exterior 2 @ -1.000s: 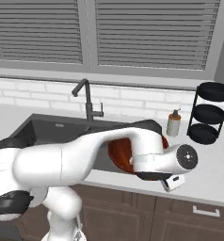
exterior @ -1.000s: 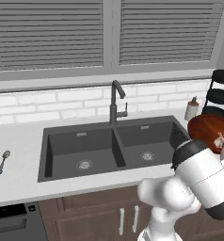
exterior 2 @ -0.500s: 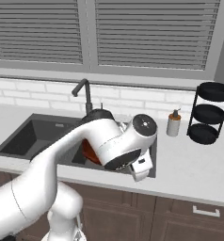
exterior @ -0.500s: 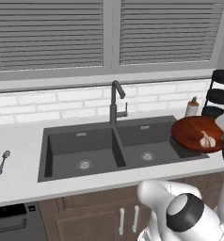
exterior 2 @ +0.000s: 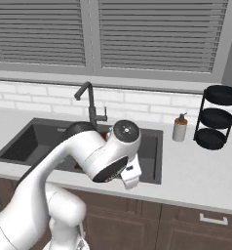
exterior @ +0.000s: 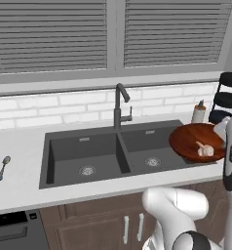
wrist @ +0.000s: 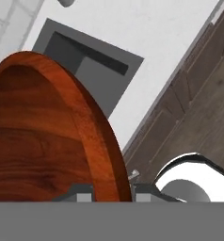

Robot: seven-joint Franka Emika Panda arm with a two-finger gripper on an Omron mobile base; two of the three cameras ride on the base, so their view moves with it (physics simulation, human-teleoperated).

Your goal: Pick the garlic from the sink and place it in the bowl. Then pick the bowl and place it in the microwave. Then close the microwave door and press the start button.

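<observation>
- Garlic [exterior: 204,149] lies inside the wooden bowl [exterior: 188,140], toward its right side, so the first step of the task looks done.
- That bowl is held up over the right end of the sink [exterior: 84,156], above the edge of the right basin and the counter [exterior: 20,183]; from the left base view it seems lifted rather than resting, though I cannot be sure of the gap beneath it.
- In the hand view the gripper [wrist: 113,192] is pinched down on the bowl's rim [wrist: 102,141]: one dark fingertip sits on each side of the reddish-brown wall, closed as far as the rim allows.
- Both basins show bare steel drains with nothing left in them.
- Behind the sink stand the dark faucet [exterior: 119,105], a soap dispenser [exterior 2: 179,128] and a black tiered rack [exterior 2: 218,117] at the right end of the counter; a spoon [exterior: 2,168] lies on the counter well to the left.
- My judgement: the task is roughly at its middle. Garlic is in the bowl and the bowl is picked up.
- Left to do: carry the bowl to the microwave, set it inside, let go, shut the door and press start.
- Risk worth noting: a one-sided rim grip may let the bowl tilt, and the loose garlic could roll.
</observation>
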